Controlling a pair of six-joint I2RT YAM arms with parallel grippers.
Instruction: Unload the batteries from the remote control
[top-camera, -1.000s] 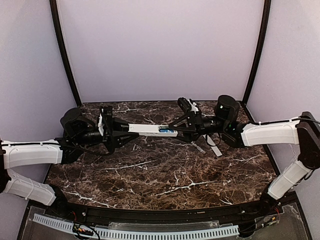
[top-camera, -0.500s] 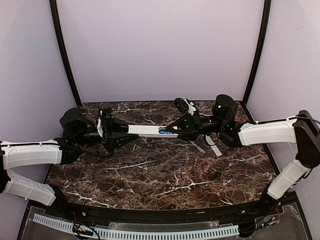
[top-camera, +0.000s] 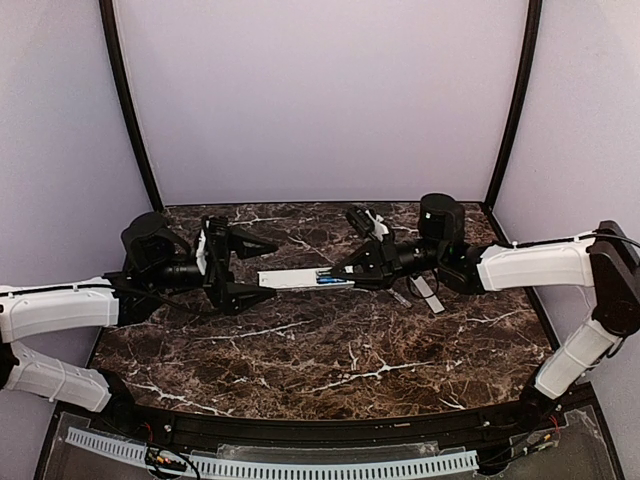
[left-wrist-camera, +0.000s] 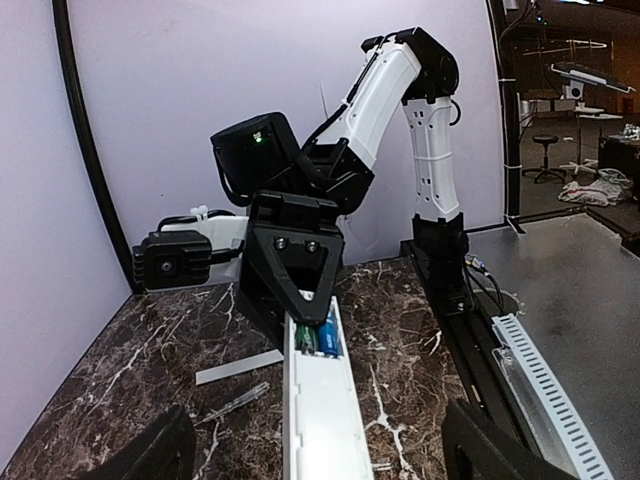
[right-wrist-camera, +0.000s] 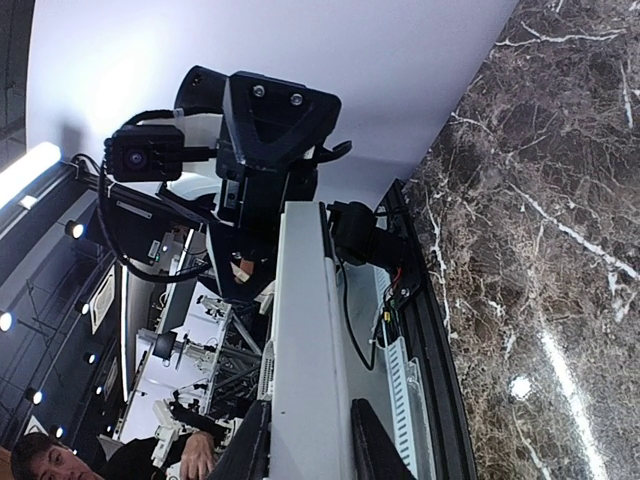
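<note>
The white remote control (top-camera: 295, 279) runs left to right, back side up. Its open compartment shows a blue and a green battery (top-camera: 326, 279) at the right end. My right gripper (top-camera: 347, 276) is shut on that end. From the right wrist, the remote (right-wrist-camera: 305, 340) sits clamped between the two fingers (right-wrist-camera: 385, 455). My left gripper (top-camera: 271, 268) stands open, and its jaws straddle the remote's left end without touching it. In the left wrist view the remote (left-wrist-camera: 320, 410) runs up the middle to the batteries (left-wrist-camera: 322, 338), under the right gripper (left-wrist-camera: 295, 265).
The flat pale-grey cover (top-camera: 428, 293) lies on the marble table (top-camera: 330, 360) below the right wrist; it also shows as a cover (left-wrist-camera: 238, 367) left of the remote. A thin clear stick (left-wrist-camera: 235, 403) lies beside it. Purple walls enclose three sides.
My left gripper has opened and let go of the remote's left end. The right gripper has closed on the battery end, and the remote has dropped slightly toward the front.
</note>
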